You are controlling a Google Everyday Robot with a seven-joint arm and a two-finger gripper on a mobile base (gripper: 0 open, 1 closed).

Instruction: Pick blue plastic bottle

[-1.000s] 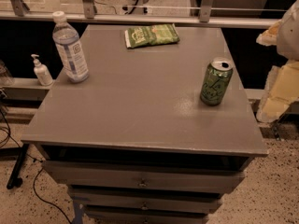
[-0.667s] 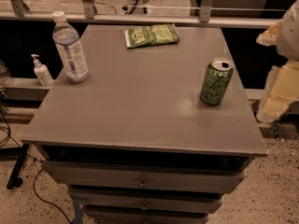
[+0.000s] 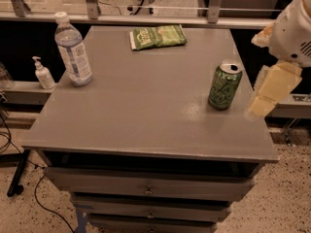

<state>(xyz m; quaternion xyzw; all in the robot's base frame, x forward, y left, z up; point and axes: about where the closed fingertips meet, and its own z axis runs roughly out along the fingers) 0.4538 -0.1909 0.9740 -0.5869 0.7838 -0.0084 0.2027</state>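
Note:
The blue plastic bottle (image 3: 73, 50) stands upright at the left edge of the grey table (image 3: 141, 110). It is clear, with a white cap and a pale blue-and-white label. My gripper (image 3: 270, 92) hangs at the right edge of the view, past the table's right side and just right of the green can (image 3: 224, 85). It is far from the bottle and holds nothing that I can see.
A green snack bag (image 3: 158, 37) lies at the table's far middle. A small white pump dispenser (image 3: 43, 74) stands on a lower ledge left of the table. Drawers sit below the tabletop. A railing runs behind the table.
My gripper has shifted a little to the left, towards the table's right edge. The bottle, can and bag have not moved.

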